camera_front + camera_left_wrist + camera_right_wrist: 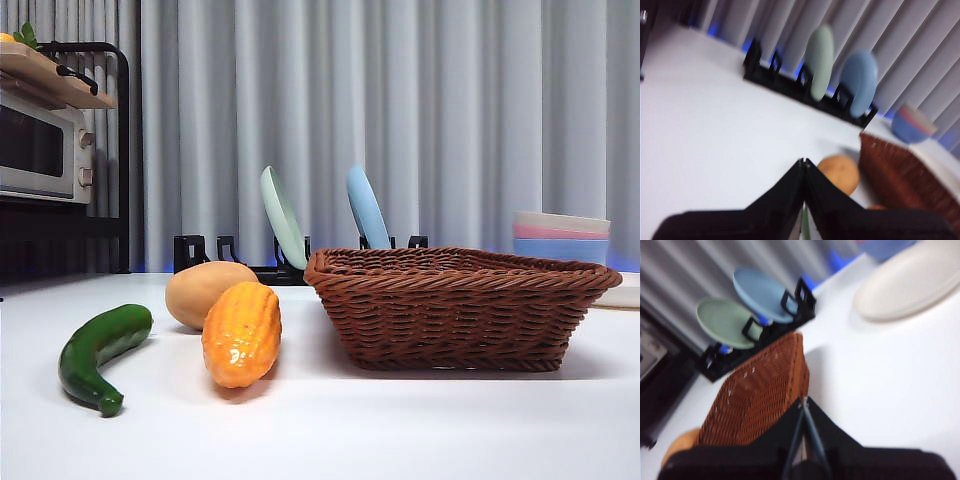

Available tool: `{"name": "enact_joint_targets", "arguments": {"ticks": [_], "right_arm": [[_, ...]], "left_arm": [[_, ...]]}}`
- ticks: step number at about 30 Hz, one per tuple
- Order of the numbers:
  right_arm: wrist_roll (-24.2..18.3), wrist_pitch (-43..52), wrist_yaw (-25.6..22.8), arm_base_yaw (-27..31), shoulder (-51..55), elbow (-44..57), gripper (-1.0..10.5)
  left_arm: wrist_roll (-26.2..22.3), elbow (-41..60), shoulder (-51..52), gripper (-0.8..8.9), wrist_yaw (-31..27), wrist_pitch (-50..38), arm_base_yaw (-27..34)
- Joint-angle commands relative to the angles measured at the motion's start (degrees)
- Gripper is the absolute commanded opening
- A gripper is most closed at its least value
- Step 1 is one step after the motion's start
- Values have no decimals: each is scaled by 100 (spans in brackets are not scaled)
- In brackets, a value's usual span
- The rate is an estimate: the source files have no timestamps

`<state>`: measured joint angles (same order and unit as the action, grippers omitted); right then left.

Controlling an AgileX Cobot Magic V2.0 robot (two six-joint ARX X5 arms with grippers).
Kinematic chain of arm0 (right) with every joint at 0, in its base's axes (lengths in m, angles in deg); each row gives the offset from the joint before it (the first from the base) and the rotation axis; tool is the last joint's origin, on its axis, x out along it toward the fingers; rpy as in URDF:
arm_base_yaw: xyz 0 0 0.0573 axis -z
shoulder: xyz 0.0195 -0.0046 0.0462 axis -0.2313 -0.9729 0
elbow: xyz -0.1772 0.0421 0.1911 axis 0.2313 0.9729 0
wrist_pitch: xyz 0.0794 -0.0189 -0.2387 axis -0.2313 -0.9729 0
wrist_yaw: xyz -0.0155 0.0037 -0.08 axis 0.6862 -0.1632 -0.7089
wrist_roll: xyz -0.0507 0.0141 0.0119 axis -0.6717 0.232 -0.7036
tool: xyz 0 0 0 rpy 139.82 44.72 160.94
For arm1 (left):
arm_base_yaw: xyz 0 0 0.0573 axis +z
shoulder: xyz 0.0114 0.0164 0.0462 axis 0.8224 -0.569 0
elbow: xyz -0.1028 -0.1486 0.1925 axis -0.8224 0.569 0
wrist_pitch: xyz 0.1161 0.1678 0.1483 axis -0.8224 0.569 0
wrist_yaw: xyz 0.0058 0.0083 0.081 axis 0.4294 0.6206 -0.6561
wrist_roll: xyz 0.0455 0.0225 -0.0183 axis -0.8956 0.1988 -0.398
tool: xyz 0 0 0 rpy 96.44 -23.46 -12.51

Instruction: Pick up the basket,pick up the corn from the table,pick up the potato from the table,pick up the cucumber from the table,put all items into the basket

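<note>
The brown wicker basket [455,305] stands empty on the white table [330,430], right of centre. To its left lie the orange corn [241,333], the tan potato [205,292] behind it, and the dark green cucumber [100,353] furthest left. My left gripper [804,161] hangs shut above the table, short of the potato [840,172] and the basket [905,182]. My right gripper [803,401] is shut too, short of the basket [757,395]. Neither arm shows in the front view.
A black rack [250,262] behind the vegetables holds a green plate [283,216] and a blue plate [367,208]. Stacked bowls [560,238] and a cream plate [910,280] sit at the back right. A microwave [45,150] stands at the far left.
</note>
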<state>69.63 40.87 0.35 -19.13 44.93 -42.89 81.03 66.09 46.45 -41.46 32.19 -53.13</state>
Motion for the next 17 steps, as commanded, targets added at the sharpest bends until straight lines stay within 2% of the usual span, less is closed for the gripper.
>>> {"name": "enact_joint_targets", "arguments": {"ticks": [1,10,17], "right_arm": [[-238,74,-166,7,-203,-352,-10],[-1526,-11,-162,7,-1989,-1891,-10],[-2098,-439,-94,7,-3832,-3333,-9]], "left_arm": [[98,-474,-120,-6,-168,-33,15],[-343,-1912,-1646,-6,-96,190,13],[-1252,-3156,-3394,-6,662,540,13]]}}
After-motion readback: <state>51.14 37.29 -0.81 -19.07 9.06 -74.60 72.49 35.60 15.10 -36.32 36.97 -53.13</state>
